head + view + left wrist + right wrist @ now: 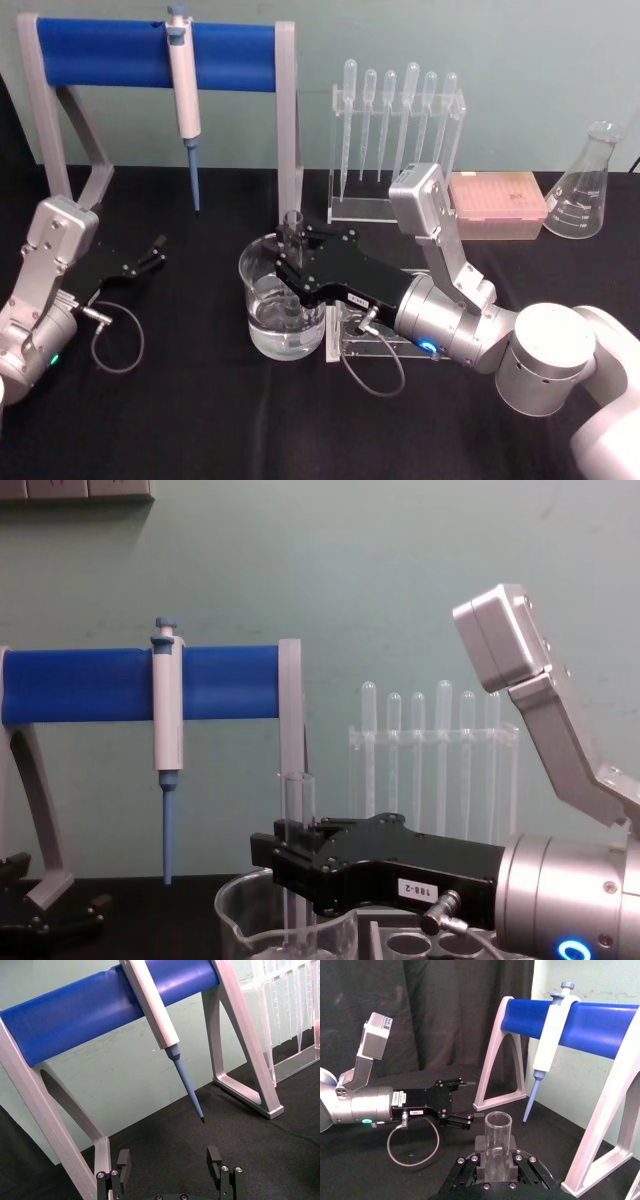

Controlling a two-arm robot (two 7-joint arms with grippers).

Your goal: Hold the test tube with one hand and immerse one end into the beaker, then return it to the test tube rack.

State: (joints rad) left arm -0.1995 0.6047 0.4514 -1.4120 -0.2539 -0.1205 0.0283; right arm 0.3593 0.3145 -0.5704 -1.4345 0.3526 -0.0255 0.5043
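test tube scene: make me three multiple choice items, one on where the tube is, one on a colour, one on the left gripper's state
1. Where is the test tube?
A. lying on the table
B. upright inside the beaker, held by the right gripper
C. standing in a flask

2. What colour is the bar that carries the pipettor?
A. blue
B. red
C. yellow

3. How is the left gripper?
A. shut on a cable
B. shut on the tube
C. open, empty

1 B: the head view shows it within the beaker's rim, between the gripper's fingers.
2 A: the bar is blue.
3 C: its wrist view shows the fingers apart, nothing between.
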